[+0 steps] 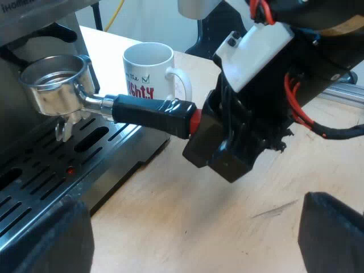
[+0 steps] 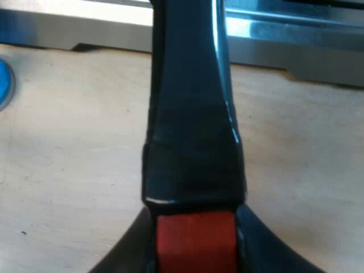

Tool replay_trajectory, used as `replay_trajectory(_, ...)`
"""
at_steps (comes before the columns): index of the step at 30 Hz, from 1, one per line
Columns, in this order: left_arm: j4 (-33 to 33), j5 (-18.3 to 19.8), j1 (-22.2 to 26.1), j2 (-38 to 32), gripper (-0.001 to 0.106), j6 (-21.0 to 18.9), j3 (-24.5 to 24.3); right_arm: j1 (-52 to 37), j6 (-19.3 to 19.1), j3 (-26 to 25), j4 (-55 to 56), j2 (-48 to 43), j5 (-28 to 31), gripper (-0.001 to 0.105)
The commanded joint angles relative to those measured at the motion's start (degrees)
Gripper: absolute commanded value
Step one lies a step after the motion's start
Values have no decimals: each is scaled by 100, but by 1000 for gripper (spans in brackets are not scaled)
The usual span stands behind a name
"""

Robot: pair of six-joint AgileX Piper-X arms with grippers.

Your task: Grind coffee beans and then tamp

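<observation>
While my right gripper (image 2: 196, 245) pinches the red end of the holder (image 1: 122, 109), its metal cup hangs over the machine's tray (image 1: 40, 170), near the mug (image 1: 148, 71). I should keep it level and move slowly. My left gripper (image 1: 190, 236) is spread wide, empty.

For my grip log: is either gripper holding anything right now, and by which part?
The right gripper holds the metal holder by the red end of its dark handle. The left gripper is open and holds nothing.
</observation>
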Motion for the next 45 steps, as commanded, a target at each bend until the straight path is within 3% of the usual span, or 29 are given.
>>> replay_trajectory(1, -17, 43, -23, -30, 79, -48, -8, -13, 46, -59, 152, -132, 276, 0)
replay_trajectory(15, -17, 43, -23, -30, 79, -48, -8, 392, 46, -59, 406, -569, 580, 0)
replay_trajectory(26, -17, 43, -23, -30, 79, -48, -8, 647, -366, -11, 493, -891, 556, 0)
replay_trajectory(35, -17, 43, -23, -30, 79, -48, -8, 1168, -447, 890, 204, -1574, 573, 0)
replay_trajectory(40, -17, 43, -23, -30, 79, -48, -8, 1345, -1094, 1347, -143, -2053, 524, 0)
replay_trajectory(45, -17, 43, -23, -30, 79, -48, -8, 1344, -1336, 1490, -289, -2183, 395, 0)
